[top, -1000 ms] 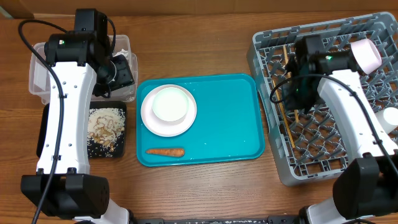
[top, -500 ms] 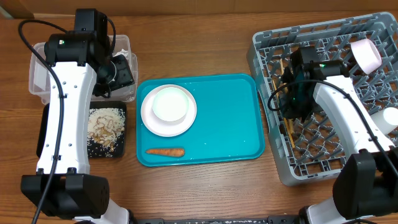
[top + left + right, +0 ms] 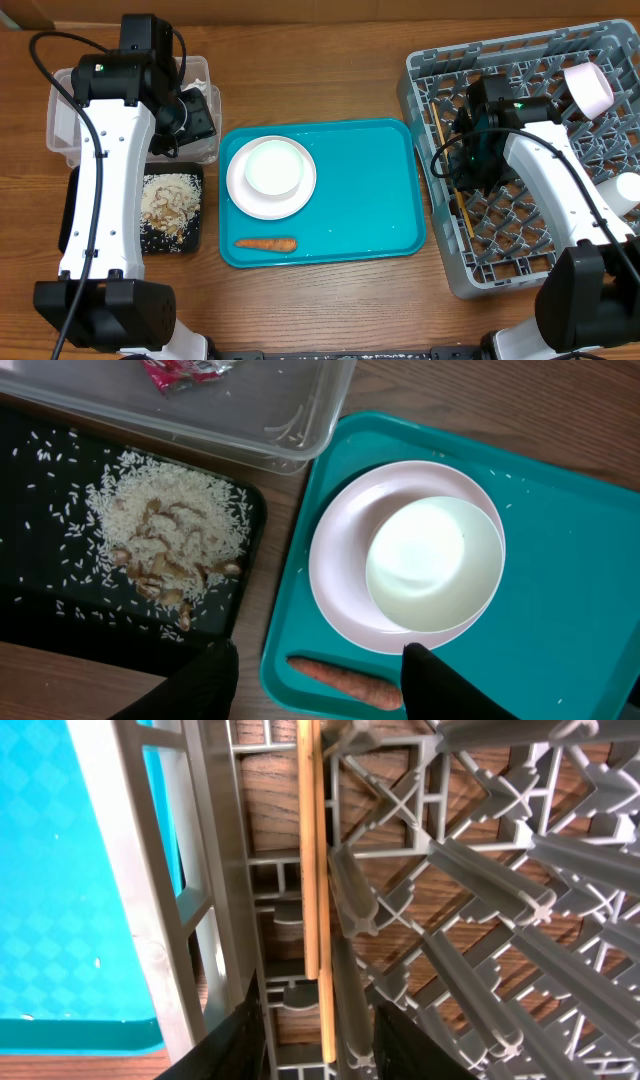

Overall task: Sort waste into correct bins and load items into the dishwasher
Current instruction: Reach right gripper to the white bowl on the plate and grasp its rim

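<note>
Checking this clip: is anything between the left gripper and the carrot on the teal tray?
Nothing visible does. The carrot lies bare on the teal tray, apart from the plate. In the wrist view it shows unobstructed between the fingertips of the open left gripper, which holds nothing.

Bowl (image 3: 273,165) on plate (image 3: 262,208) on tray (image 3: 360,190); chopsticks (image 3: 311,850) in rack (image 3: 500,255).

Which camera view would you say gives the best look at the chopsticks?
The right wrist view: the chopsticks run close-up down the frame, lying side by side in the grey rack. The overhead view shows only thin slivers beside the right arm; the left wrist view shows none.
</note>
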`<state>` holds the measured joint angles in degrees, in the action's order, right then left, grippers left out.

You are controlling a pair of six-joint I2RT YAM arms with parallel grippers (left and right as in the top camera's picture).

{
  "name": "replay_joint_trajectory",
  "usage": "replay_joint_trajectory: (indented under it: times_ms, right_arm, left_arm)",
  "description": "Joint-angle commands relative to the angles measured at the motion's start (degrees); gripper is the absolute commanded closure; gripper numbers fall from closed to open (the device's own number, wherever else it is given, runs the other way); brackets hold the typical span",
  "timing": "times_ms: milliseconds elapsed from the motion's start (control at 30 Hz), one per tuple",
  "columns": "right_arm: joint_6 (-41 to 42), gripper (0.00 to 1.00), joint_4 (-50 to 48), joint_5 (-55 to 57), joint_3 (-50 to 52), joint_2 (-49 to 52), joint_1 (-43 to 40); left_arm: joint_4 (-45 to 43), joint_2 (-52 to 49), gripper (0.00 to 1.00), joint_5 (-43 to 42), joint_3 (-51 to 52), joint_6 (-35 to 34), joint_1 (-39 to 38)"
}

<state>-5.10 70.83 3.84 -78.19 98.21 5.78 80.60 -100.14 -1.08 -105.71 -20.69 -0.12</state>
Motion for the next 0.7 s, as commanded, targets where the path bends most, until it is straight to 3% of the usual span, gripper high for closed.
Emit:
replay_joint_trajectory:
  times_ms: [0, 200, 367, 500, 667]
  right_arm:
    - [1.3, 0.62, 0.3, -0.1, -3.0, -0.6, 0.2]
    - [2.3, 0.58, 2.5, -3.6, -13.9, -1.2, 0.5]
    - [2.3, 0.32, 0.3, -17.5, -20.0, -1.2, 2.7]
    - [2.3, 0.32, -2.9, -24.2, -20.0, -0.1, 6.8]
    - [2.5, 0.32, -5.4, -24.7, -20.0, 4.0, 15.0]
  left_arm:
    - [0.0, 0.1, 0.44, -0.4, -0.4, -0.3, 0.1]
    - [0.0, 0.1, 0.40, -0.4, -0.4, -0.3, 0.1]
    - [0.0, 0.1, 0.38, -1.0, -0.4, -0.3, 0.1]
    - [-0.1, 0.1, 0.38, -1.5, -0.4, -0.3, 0.1]
    - [-0.4, 0.1, 0.38, -1.5, -0.4, -0.3, 0.1]
